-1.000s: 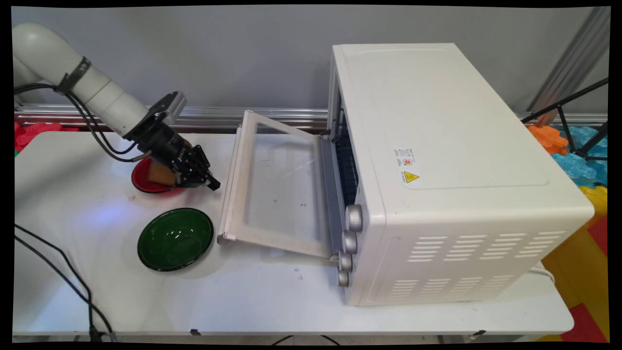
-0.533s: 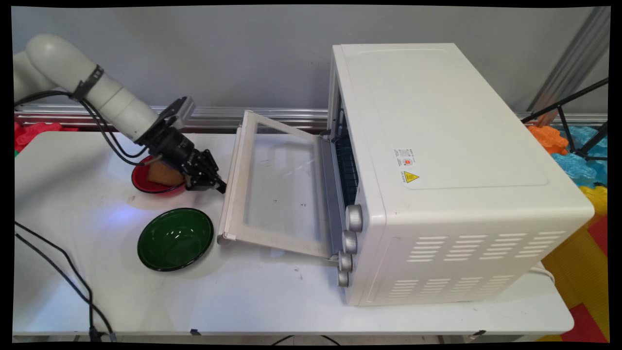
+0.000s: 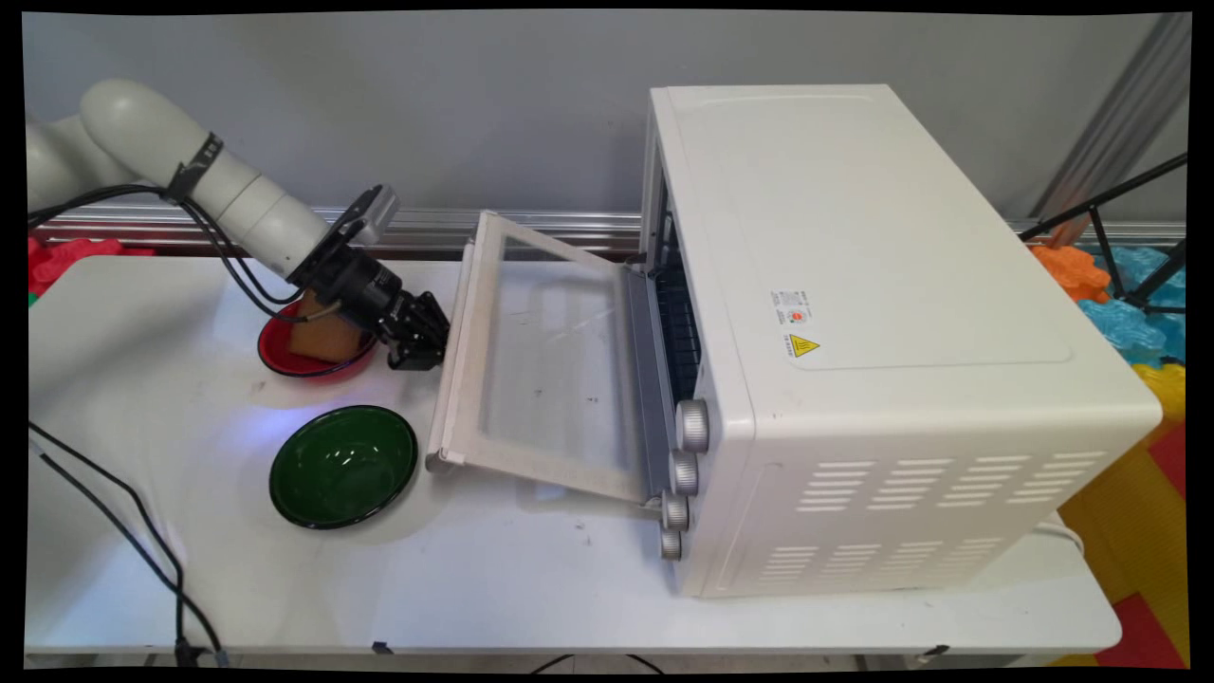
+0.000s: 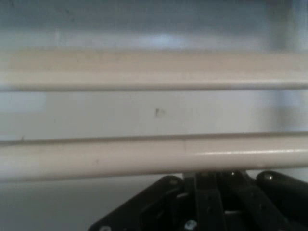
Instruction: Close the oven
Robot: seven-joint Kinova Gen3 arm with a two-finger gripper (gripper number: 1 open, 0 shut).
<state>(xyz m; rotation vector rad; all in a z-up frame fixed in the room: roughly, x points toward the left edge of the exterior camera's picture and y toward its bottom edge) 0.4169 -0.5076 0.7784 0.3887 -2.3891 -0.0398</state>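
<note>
Claw is set low, right at the outer edge of the half-open oven door. Whether it is clenched cannot be told. Just behind it, a brown block is kept in a red bowl on the bench.

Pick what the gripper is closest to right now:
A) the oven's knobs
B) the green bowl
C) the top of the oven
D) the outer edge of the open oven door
D. In the main view the gripper sits right at the outer edge of the open oven door, and the hand view shows that edge's cream bar right in front of the linkage. The green bowl lies nearer the camera, apart from it.
</note>
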